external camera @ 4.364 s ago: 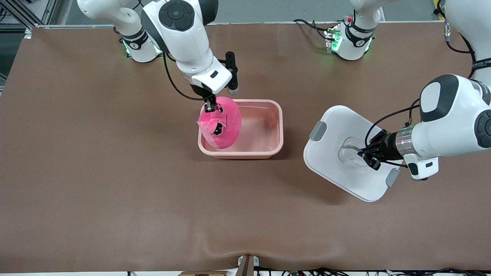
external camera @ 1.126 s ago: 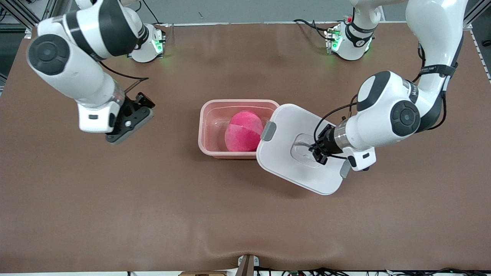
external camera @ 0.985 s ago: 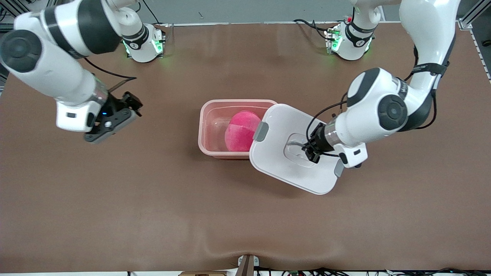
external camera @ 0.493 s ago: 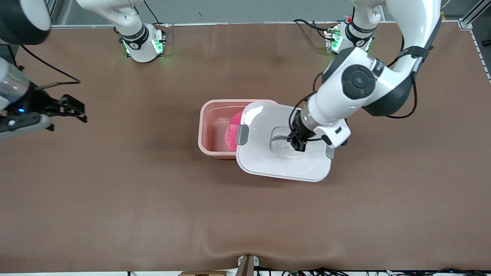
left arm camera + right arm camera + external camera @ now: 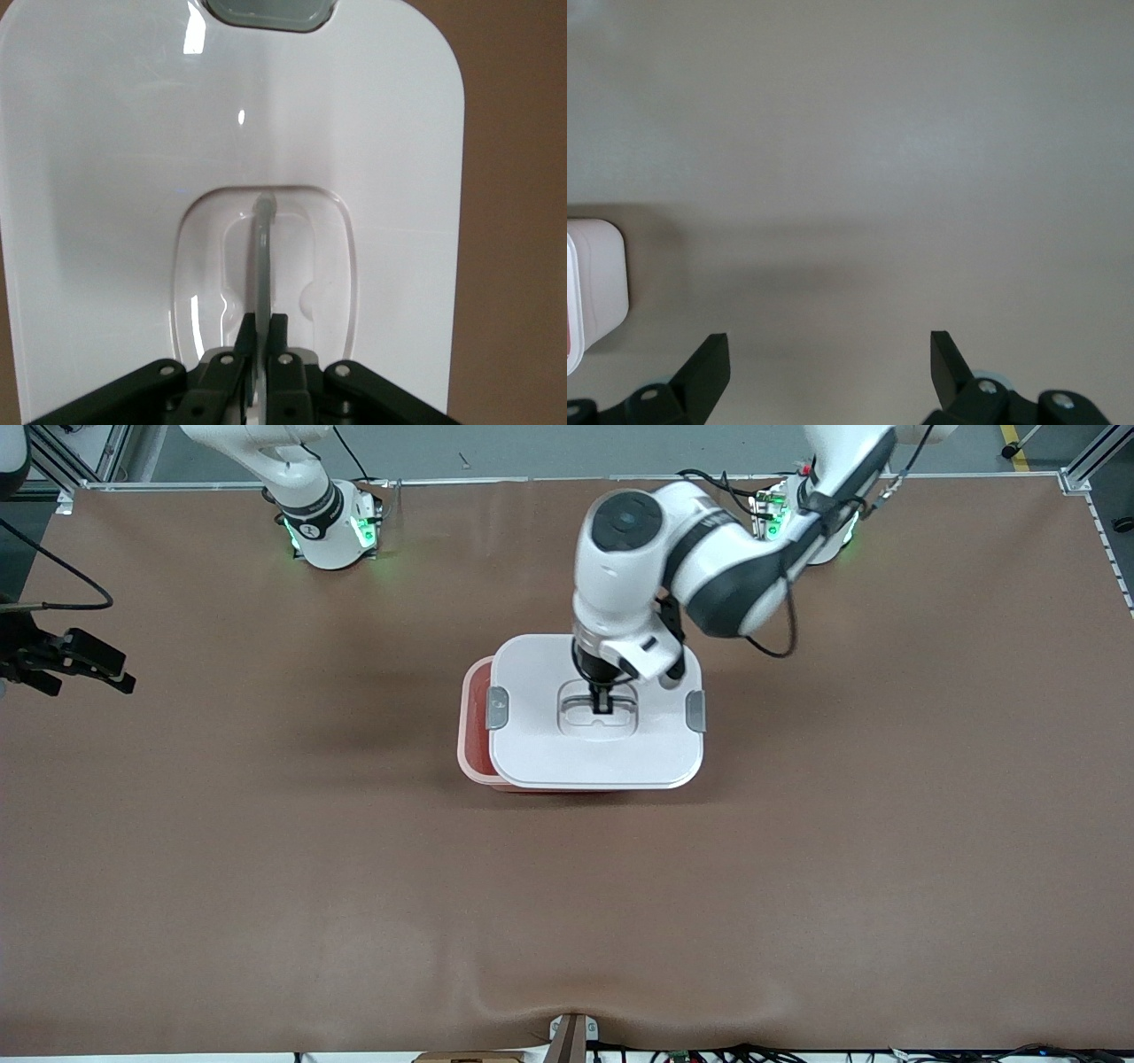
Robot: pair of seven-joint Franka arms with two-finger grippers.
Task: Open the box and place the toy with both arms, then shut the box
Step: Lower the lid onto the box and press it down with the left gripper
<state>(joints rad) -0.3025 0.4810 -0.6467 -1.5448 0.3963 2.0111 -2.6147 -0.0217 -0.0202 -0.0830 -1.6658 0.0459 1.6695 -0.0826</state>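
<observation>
White shells with black-grey joint caps are seen on the left arm (image 5: 673, 567). Black cables are looped beside its wrist. Green lights are shown on both bases (image 5: 328, 527). Black fingers (image 5: 709, 367) are fitted.

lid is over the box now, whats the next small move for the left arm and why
Probably a small shift toward the right arm's end, then lower. The left gripper is shut on the clear handle of the white lid, which sits offset: a strip of the pink box still shows at that end. The right gripper waits open at the table's edge.
</observation>
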